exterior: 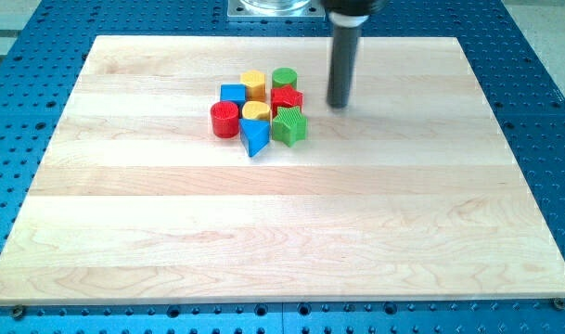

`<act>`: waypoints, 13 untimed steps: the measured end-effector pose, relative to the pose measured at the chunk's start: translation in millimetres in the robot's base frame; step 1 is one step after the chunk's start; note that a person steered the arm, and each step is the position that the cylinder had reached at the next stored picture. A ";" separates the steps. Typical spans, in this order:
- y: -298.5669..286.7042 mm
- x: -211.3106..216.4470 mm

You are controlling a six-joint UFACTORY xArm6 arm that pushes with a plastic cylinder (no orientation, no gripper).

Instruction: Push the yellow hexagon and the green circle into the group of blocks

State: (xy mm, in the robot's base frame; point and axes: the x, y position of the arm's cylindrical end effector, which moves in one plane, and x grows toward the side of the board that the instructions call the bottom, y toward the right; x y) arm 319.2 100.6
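Observation:
The yellow hexagon [253, 84] and the green circle [284, 79] sit at the top of a tight cluster of blocks on the wooden board [282, 232]. Below them are a blue block [232, 94], a red star-like block [287, 98], a red cylinder [224, 119], a yellow rounded block [255, 112], a blue triangle [255, 137] and a green block [289, 125]. My tip [339, 105] stands on the board to the right of the cluster, apart from the red star-like block and the green circle.
The wooden board lies on a blue perforated table [41, 56]. A metal mount [273, 7] shows at the view's top edge.

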 end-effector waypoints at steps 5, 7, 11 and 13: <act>-85.1 -4.4; -121.1 -62.6; -184.1 -42.0; -138.3 -37.4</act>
State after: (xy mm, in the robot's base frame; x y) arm 281.7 -37.7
